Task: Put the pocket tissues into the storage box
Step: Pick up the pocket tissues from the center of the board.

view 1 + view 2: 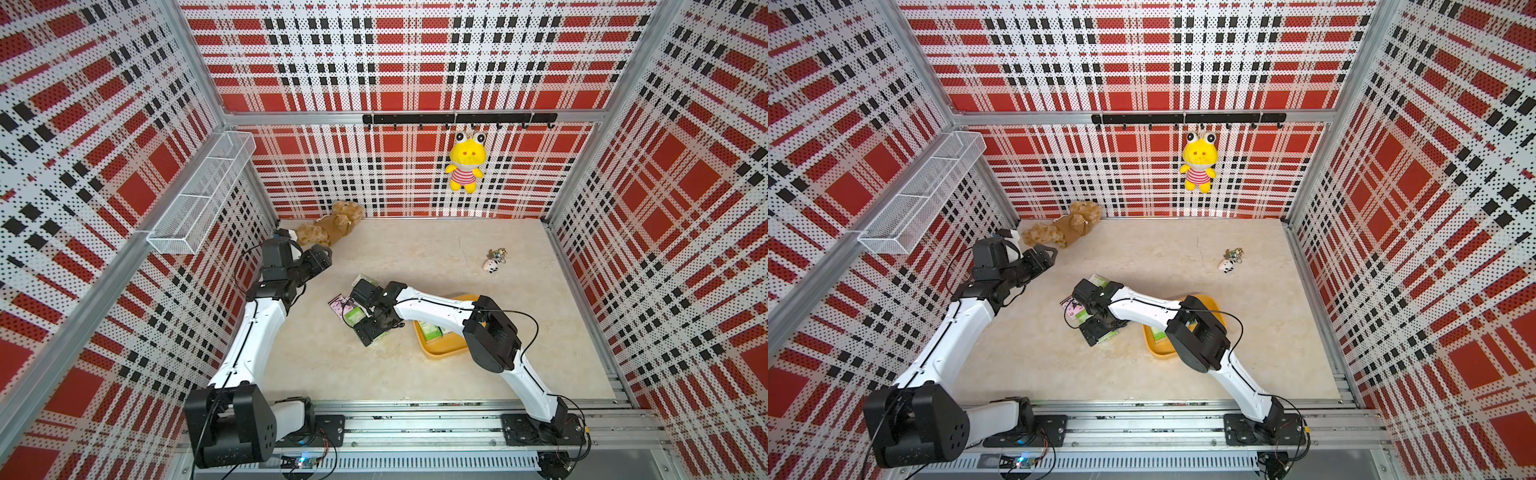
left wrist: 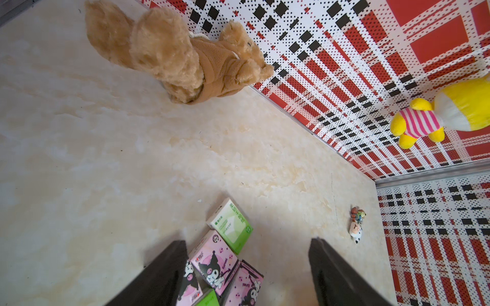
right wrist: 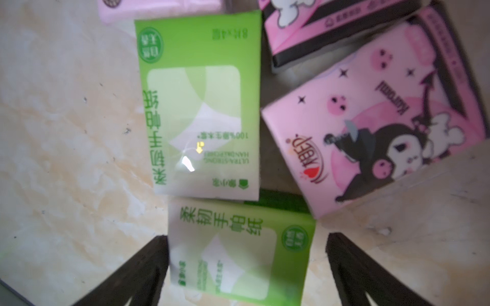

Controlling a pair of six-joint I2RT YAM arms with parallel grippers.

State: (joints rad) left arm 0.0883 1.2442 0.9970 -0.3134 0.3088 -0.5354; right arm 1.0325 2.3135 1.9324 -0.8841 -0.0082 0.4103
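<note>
Farther back, a brown teddy bear (image 1: pixel 332 224) lies in the corner, a yellow frog plush (image 1: pixel 465 162) hangs on the back wall (image 1: pixel 374 178), and a keychain toy (image 1: pixel 493 266) sits alone. In both top views the right arm (image 1: pixel 432 309) reaches across the storage box (image 1: pixel 436 352), hiding part of it and the green packs (image 1: pixel 430 331) inside. The pocket tissues (image 3: pixel 201 106) cluster beside the box. Only the right wrist view shows the right gripper (image 3: pixel 246 238) spread wide, straddling one green pack (image 3: pixel 238 259) (not pinching it). The left gripper (image 2: pixel 249 240) hovers by the bear, jaws parted, empty.
</note>
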